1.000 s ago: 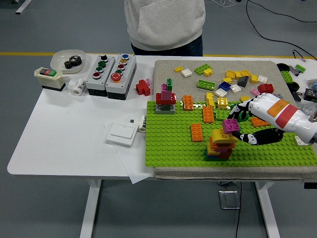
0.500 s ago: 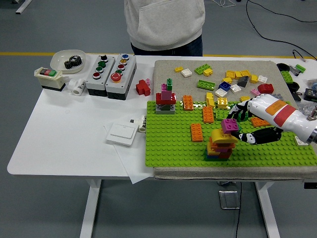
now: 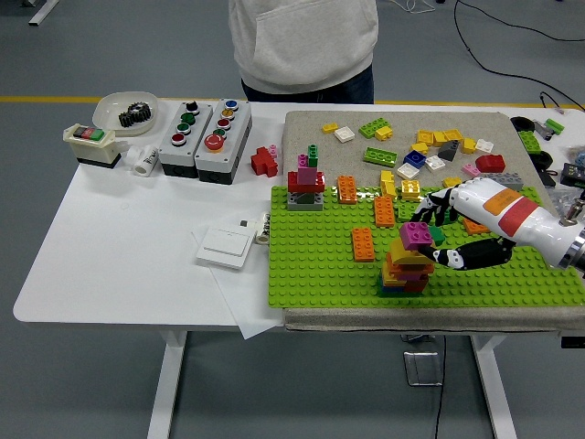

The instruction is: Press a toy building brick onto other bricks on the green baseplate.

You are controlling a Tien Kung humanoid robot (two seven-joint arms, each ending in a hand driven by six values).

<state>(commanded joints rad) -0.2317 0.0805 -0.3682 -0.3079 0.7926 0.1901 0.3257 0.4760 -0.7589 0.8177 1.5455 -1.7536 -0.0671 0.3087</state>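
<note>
A green baseplate (image 3: pixel 475 283) lies on a grey mat at the table's right. Near its front middle stands a stack of yellow, orange and red bricks (image 3: pixel 405 268). My right hand (image 3: pixel 437 236) reaches in from the right and is shut on a magenta brick (image 3: pixel 417 235), which sits on top of that stack. A second small tower of red, grey, pink and green bricks (image 3: pixel 306 186) stands at the plate's back left. Flat orange bricks (image 3: pixel 363 243) lie on the plate between them. My left arm is out of view.
Loose bricks (image 3: pixel 430 151) are scattered on the mat behind the plate. Two button boxes (image 3: pixel 203 129), a red cross piece (image 3: pixel 264 161), a white dish with a gear (image 3: pixel 128 112) and a white switch plate (image 3: pixel 226 246) lie on the left. A person (image 3: pixel 304 46) stands at the far side.
My right hand has shifted left and slightly down, bringing the magenta brick from beside the stack's top to rest on it.
</note>
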